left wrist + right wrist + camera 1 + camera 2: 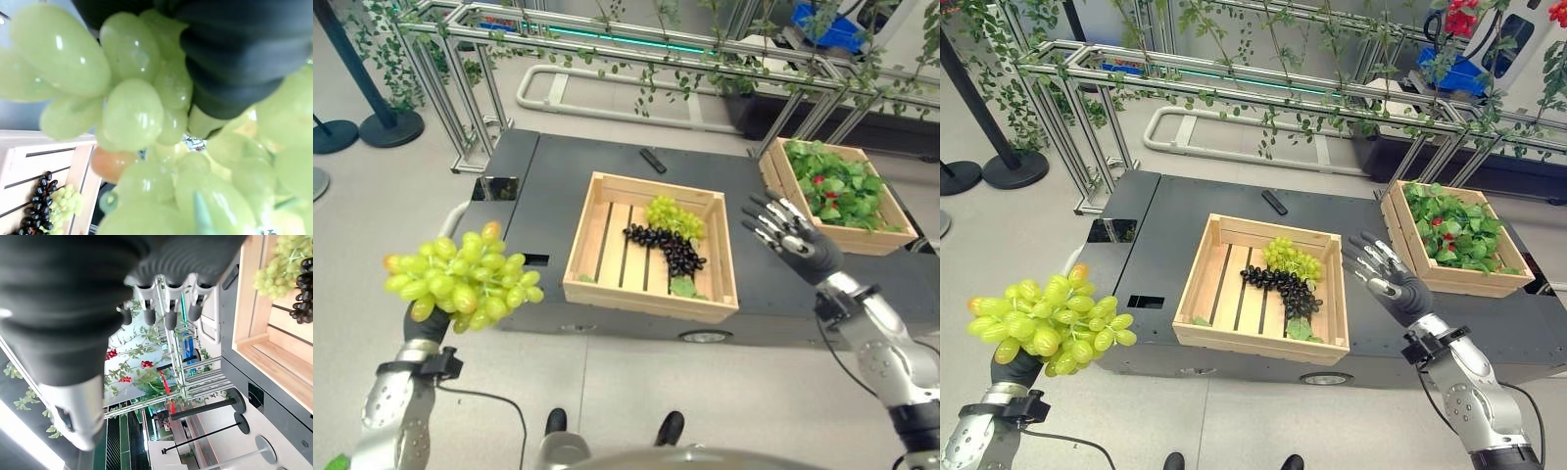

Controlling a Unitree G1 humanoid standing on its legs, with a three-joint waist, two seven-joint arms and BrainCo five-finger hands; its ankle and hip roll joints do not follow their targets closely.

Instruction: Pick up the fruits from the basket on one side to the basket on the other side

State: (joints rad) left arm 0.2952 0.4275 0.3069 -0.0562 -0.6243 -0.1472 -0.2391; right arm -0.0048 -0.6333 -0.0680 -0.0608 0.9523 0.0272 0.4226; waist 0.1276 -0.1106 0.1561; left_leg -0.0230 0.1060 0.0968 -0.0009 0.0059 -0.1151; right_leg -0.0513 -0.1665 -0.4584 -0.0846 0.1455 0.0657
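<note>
**Green grapes held in your left hand, clear of the bench**

Your left hand (426, 323) sits under a bunch of green grapes (460, 277), fingers wrapped up into it from below; the bunch hides most of them. It hangs at about 8 o'clock from the middle crate (651, 247), off the edge of the dark bench (558, 166) and over the floor. Expect it to be light but floppy: the berries are smooth and will roll under your fingers, and one may pop off if you squeeze. Hold near the stem core rather than the outer berries, and move gently so it doesn't swing.

Your right hand (1386, 276) hovers with fingers spread and empty, at 3 o'clock from the middle crate, between it and the crate of leaves (1454, 235) with red fruit.

In the middle crate lie a second green bunch (1291, 258) and a dark grape bunch (1283, 286), touching.

The left wrist view shows one orange-tinted berry (110, 164) among the green, plus a corner of the middle crate beyond. The right wrist view confirms straight fingers (168, 308) with nothing between them. The eye views alone show where both crates sit.
</note>
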